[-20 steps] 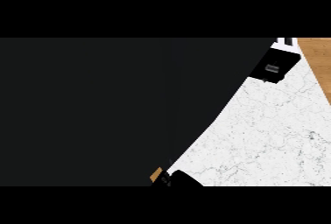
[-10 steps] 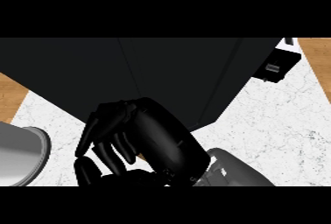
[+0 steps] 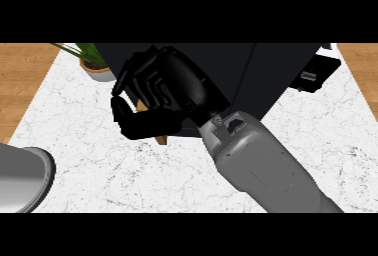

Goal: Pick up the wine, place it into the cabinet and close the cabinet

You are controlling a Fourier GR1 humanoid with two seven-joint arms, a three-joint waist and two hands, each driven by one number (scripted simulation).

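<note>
My right hand [image 3: 159,95] hovers over the front of the dark cabinet [image 3: 244,70], at the middle of the head view. Its fingers are curled, with the thumb [image 3: 136,125] below them. A thin brown wooden edge [image 3: 161,140] shows under the hand, and another sliver of it between the fingers. The grey right forearm [image 3: 258,170] runs down to the lower right. No wine bottle shows anywhere; the hand and the cabinet hide what lies behind them. Of the left arm only a grey forearm [image 3: 18,175] shows at the lower left edge.
A potted plant [image 3: 92,62] stands at the back left on the white marble counter [image 3: 88,165]. A black block with a white label [image 3: 314,75] sits at the cabinet's right side. Wooden floor borders the counter on both sides.
The dark cabinet face has drawn back from covering most of the view to the upper middle. My right hand came into view and moved up and away with it, uncovering the plant.
</note>
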